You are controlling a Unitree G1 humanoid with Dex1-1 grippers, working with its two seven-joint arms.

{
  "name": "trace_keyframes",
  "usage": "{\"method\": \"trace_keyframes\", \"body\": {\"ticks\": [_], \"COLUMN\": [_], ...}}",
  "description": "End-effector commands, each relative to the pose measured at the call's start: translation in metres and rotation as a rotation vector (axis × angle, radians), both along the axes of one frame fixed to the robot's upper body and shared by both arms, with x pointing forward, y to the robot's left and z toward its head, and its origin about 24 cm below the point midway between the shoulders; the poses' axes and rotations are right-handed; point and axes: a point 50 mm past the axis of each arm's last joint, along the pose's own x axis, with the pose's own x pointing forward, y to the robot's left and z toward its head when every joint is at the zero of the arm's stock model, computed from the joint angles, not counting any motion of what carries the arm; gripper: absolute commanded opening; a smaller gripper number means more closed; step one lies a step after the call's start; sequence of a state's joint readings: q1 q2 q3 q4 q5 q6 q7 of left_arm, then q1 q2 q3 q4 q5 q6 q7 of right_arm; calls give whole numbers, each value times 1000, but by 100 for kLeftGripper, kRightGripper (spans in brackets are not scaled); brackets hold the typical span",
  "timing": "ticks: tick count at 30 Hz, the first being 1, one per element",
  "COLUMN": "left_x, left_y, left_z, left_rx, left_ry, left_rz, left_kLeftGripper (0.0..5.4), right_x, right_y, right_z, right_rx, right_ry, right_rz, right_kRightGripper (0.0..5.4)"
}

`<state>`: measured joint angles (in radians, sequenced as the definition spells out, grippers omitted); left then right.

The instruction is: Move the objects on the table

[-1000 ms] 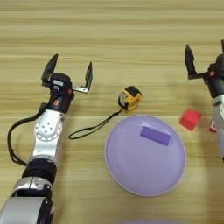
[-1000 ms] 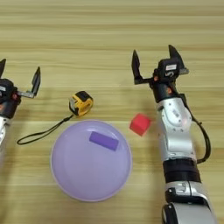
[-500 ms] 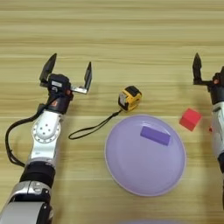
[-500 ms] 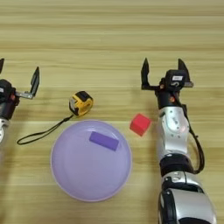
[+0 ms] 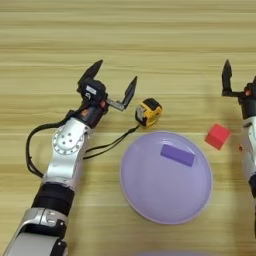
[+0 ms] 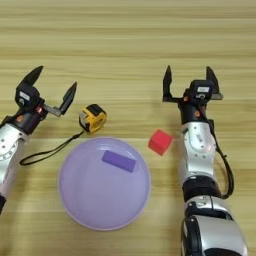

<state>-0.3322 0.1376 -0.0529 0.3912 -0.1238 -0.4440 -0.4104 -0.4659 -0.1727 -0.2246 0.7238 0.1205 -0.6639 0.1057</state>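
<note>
Nearest the robot: a round lilac plate [image 5: 150, 200] lies flat on the wooden table [image 5: 150, 45]. A flat purple block [image 5: 177, 154] lies inside it, toward the far right part of the dish.

Just beyond the plate's right rim: a red cube [image 6: 160, 141], on the bare wood, apart from the plate and just left of the right forearm.

Beyond the plate's far left rim: a yellow-and-black tape measure [image 5: 148, 111], near the rim but not touching it. Its black cord [image 5: 107, 145] trails left and toward the robot in a loop, passing by the left forearm.

Left gripper [image 5: 111, 88]: fingers spread wide, nothing between them, just left of the tape measure and close to it.

Right gripper [image 6: 190, 85]: fingers also spread wide and empty, beyond the red cube and somewhat right of it, well apart from the tape measure.
</note>
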Motion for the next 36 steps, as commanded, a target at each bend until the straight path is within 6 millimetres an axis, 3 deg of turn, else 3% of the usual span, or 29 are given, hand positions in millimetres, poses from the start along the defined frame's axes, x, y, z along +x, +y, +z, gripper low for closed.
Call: {"method": "trace_keyframes", "body": {"ticks": [1,5,14,36], "left_x": [5,3,0,9], "left_y": [-14,-27,-34,-29], "left_z": [4,-10,-17,-45], "left_rx": [23,69,71,144], "left_ry": [41,171,276,443], "left_rz": [-99,-227,-331,-279], "left_kLeftGripper": [540,540,540,540], "right_x": [5,5,5,5], "right_y": [6,9,13,16], "right_z": [6,6,7,6], "right_rx": [-11,-13,-17,-18], "right_ry": [-22,-24,-28,-27], "right_rz": [13,19,24,29], "right_kRightGripper": [537,537,537,537]}}
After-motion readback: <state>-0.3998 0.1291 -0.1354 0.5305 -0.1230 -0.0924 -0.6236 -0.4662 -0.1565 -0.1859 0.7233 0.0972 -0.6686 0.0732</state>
